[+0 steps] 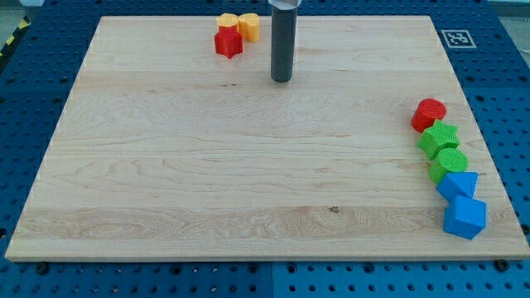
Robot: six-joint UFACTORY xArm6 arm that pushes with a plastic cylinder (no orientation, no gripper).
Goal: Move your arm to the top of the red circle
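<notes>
Red circle (pixel 429 112) sits near the right edge of the table (pixel 207 165), a little above mid-height in the frame, at the head of a column of blocks that runs down toward the lower right. Just below it and touching comes a green star-shaped block (pixel 438 137), then a green round block (pixel 448 165), then a blue block (pixel 458 184) that looks wedge-like, and last a blue cube (pixel 465 217) close to the lower right corner.

My tip (pixel 281 79) rests on the wood in the upper middle of the frame, well apart from the red circle and far to its left. Judging by that gap, the task is barely begun: what is left is a long slide rightward, ending just above the circle. That path looks free of blocks.

No hand exists on this rig, only the straight dark rod, so nothing is spread or pinching.

Near the tip, to its upper left, a red star-like block (pixel 228 42) lies against a yellow block (pixel 227 21) and an orange one (pixel 248 26); their exact shapes are hard to make out.

All blocks look like matte moulded plastic; the table is pale, smooth wood with visible grain, set on a blue perforated base (pixel 33 74).
</notes>
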